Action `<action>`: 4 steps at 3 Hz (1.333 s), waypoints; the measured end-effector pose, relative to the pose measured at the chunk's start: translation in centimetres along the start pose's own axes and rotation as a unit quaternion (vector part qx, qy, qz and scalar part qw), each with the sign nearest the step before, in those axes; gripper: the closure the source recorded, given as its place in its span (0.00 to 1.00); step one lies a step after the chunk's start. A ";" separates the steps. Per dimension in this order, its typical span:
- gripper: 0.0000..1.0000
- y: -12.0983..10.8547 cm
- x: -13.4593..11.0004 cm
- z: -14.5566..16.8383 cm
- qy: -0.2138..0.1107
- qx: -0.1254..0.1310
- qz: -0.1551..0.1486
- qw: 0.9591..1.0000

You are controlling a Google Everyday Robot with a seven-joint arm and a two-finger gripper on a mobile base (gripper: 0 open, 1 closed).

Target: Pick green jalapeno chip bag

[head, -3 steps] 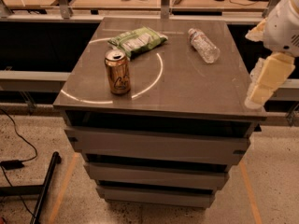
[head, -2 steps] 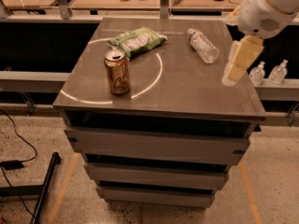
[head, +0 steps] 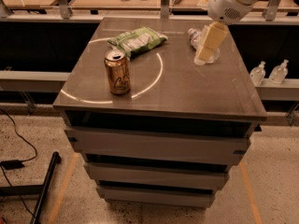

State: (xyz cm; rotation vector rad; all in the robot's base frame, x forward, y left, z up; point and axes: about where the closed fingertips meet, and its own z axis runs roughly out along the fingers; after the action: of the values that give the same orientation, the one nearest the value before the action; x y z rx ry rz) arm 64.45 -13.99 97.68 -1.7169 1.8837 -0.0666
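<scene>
In the camera view, the green jalapeno chip bag (head: 138, 40) lies flat on the far left part of the grey table top (head: 196, 94). It is angled so that one end points toward the back right corner. It rests across the far arc of a white ring (head: 159, 71) marked on the surface. That spot leaves its whole upper face bare and open to a grasp from above.

A bronze soda can (head: 117, 72) stands upright nearer the front, on the near side of the ring. It is apart from the bag, with a clear strip of table between them, so it does not seem to block a descent onto the bag.

The gripper (head: 209, 45) hangs from the arm's white housing (head: 231, 1) at the far right of the table, pointing down and a little to the left. It sits in front of a clear plastic water bottle (head: 193, 35) that lies on its side there and covers much of it. Whether it touches the bottle cannot be told. Whether the gripper is spread or closed cannot be told from this angle either, since it shows as one pale block. Nothing seems to be held in it.

The gripper is well apart from the bag, so the pick is judged to be at the approach stage. The next move would be a sweep leftward over the table. It should stay high enough to pass the bottle without nudging it.

Two small bottles (head: 268, 73) stand on a ledge beyond the table's right edge, out of the way.
</scene>
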 end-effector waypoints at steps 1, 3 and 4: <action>0.00 -2.6 -3.0 2.3 -0.027 0.023 0.005 0.999; 0.00 -8.0 -8.0 8.3 -0.034 0.057 0.079 0.995; 0.00 -9.8 -8.9 12.4 -0.038 0.048 0.147 0.987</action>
State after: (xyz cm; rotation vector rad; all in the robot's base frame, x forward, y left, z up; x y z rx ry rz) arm 78.74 -3.17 94.83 -1.3442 2.0211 0.0215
